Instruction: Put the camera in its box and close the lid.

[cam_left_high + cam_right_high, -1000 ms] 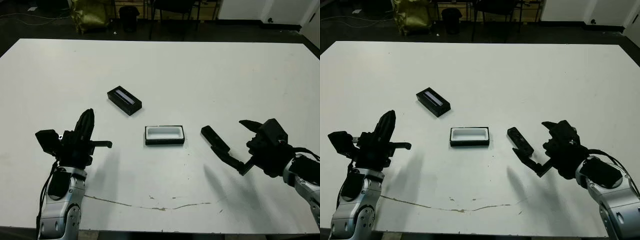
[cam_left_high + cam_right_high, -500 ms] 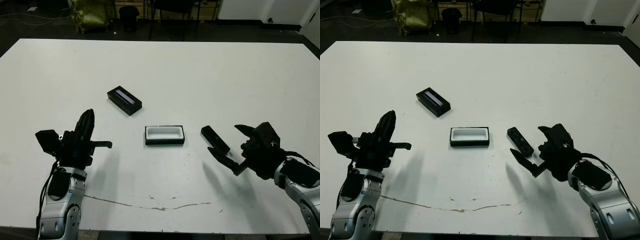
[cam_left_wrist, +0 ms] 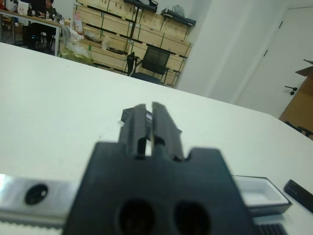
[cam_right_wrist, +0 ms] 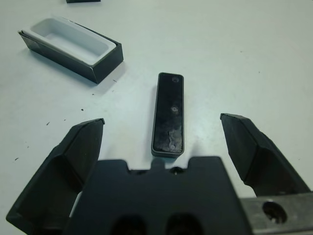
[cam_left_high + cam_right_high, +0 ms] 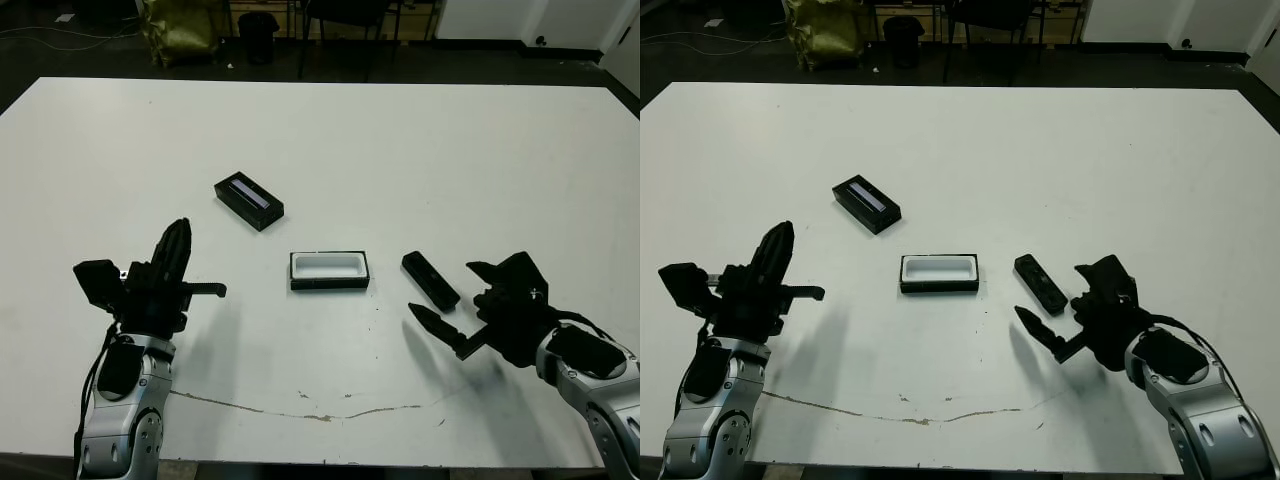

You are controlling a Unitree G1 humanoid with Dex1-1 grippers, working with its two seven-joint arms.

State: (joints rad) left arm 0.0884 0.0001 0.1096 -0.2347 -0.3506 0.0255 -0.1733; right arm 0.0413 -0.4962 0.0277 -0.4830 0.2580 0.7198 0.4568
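Note:
The camera [image 5: 430, 280], a slim black bar, lies flat on the white table [image 5: 400, 150] just right of the box [image 5: 330, 270]. The box is a black tray with a white lining, and nothing is inside it. The lid [image 5: 248, 201], black with a pale stripe, lies apart at the back left of the box. My right gripper [image 5: 445, 292] is open and hovers at the camera's near end. In the right wrist view the camera [image 4: 169, 113] lies between its spread fingers [image 4: 83, 147], untouched. My left gripper [image 5: 180, 232] is shut on nothing, raised at the near left.
A thin crack [image 5: 300, 410] runs along the table near its front edge. Chairs and a yellow bag [image 5: 180, 30] stand on the dark floor beyond the far edge. In the left wrist view, shelves of cardboard boxes [image 3: 122, 29] and a seated person [image 3: 46, 7] show far off.
My right gripper has come down towards the table, its nearer finger now reaching past the camera's near end. The left arm, box and lid have not moved.

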